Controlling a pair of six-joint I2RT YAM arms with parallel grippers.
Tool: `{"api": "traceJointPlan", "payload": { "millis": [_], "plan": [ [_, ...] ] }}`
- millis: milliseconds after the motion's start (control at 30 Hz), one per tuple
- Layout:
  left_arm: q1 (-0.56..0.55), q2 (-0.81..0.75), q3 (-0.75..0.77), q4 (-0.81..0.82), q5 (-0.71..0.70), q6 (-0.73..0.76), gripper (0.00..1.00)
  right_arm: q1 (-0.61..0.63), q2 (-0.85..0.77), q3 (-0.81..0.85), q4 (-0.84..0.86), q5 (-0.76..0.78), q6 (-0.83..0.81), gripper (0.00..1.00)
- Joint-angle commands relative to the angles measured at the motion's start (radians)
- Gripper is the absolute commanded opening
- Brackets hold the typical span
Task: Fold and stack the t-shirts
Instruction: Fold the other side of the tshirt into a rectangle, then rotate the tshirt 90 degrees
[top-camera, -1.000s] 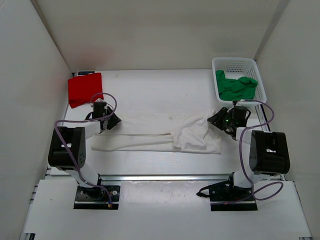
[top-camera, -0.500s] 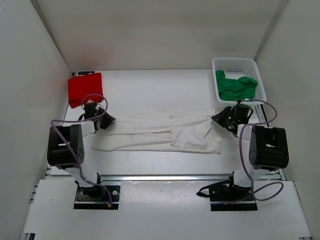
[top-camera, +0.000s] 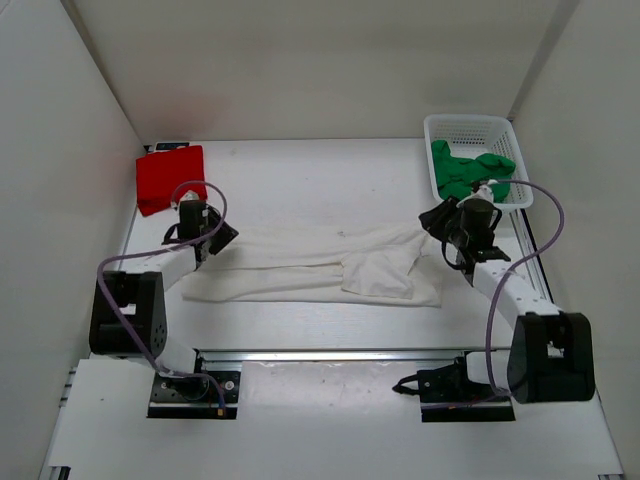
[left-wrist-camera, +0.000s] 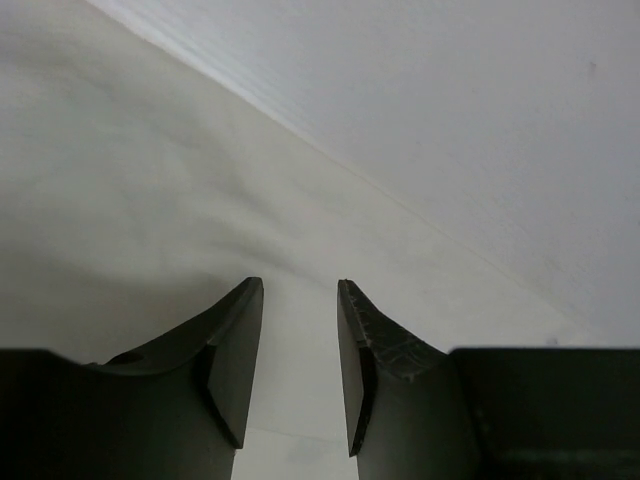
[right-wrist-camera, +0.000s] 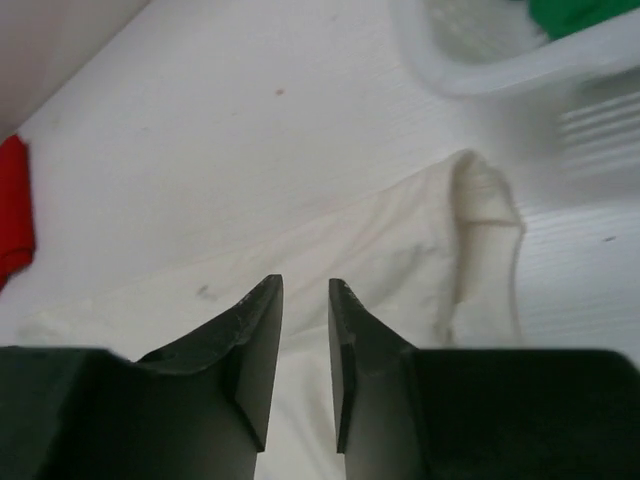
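**Q:** What occupies the table (top-camera: 300, 170), largest item first?

**A:** The white t-shirt (top-camera: 310, 272). It lies flat as a long band across the middle, running from my left arm to my right arm. A doubled-over flap sits toward its right end.

**Q:** And the other items?

**A:** The basket (top-camera: 470, 124) stands in the far right corner and holds the green t-shirt (top-camera: 470, 172), which is crumpled. The red t-shirt (top-camera: 170, 178) lies folded in a rough square at the far left, well apart from the white one.

**Q:** Where are your claws, and in what state?

**A:** My left claw (left-wrist-camera: 299, 290) sits low over the left end of the white t-shirt. Its fingers are parted and only cloth shows through the gap, with nothing between them. My right claw (right-wrist-camera: 304, 285) hangs above the right end, near the sleeve and just in front of the basket. Its jaws also stand apart and hold nothing.
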Motion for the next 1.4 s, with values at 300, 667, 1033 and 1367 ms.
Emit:
{"api": "traceJointPlan", "payload": {
  "millis": [300,667,1033,1367],
  "plan": [
    [-0.271,0.005,0.013,0.037,-0.024,0.016,0.47,0.225,-0.149,-0.293,-0.092,0.038,0.015,0.0],
    [-0.11,0.026,-0.098,0.128,0.124,-0.047,0.46,0.229,-0.242,-0.309,-0.177,0.096,-0.004,0.06],
    [-0.362,-0.307,-0.053,-0.004,-0.133,0.11,0.52,0.455,0.026,-0.104,-0.055,0.251,-0.043,0.02],
    [-0.431,-0.47,-0.153,-0.081,0.039,0.174,0.59,0.398,0.651,0.51,-0.237,0.09,-0.107,0.0]
  ]
}}
